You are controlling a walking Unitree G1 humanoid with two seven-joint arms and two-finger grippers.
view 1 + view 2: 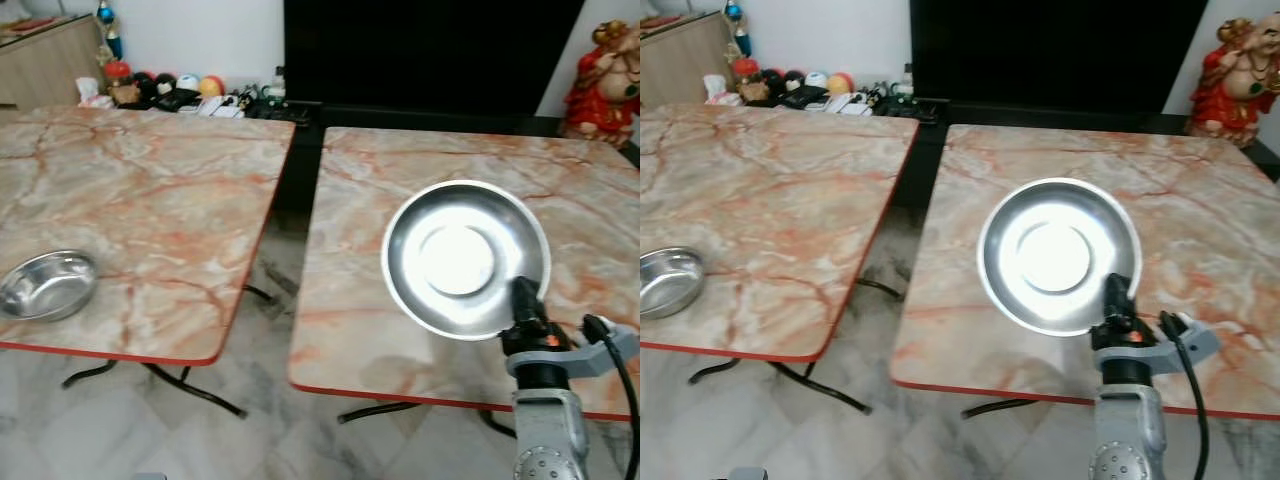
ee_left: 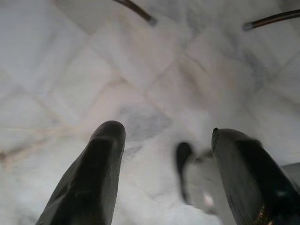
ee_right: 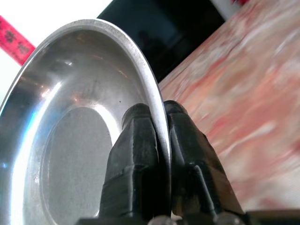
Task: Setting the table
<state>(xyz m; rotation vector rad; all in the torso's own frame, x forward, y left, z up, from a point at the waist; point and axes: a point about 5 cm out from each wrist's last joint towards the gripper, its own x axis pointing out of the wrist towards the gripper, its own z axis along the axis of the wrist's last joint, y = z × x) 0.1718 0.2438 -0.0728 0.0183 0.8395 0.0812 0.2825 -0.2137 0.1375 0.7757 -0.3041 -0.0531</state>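
The right gripper is pinching the rim of a round shiny steel plate, carrying it above the right-hand marble-patterned table; next, lowering it flat.

Silver arm — black jaws, cable

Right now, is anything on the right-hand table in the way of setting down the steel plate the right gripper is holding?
Nothing visible. The right gripper pinches the steel plate by its rim above the right marble table, whose visible top is bare. The steel bowl sits apart on the left table.
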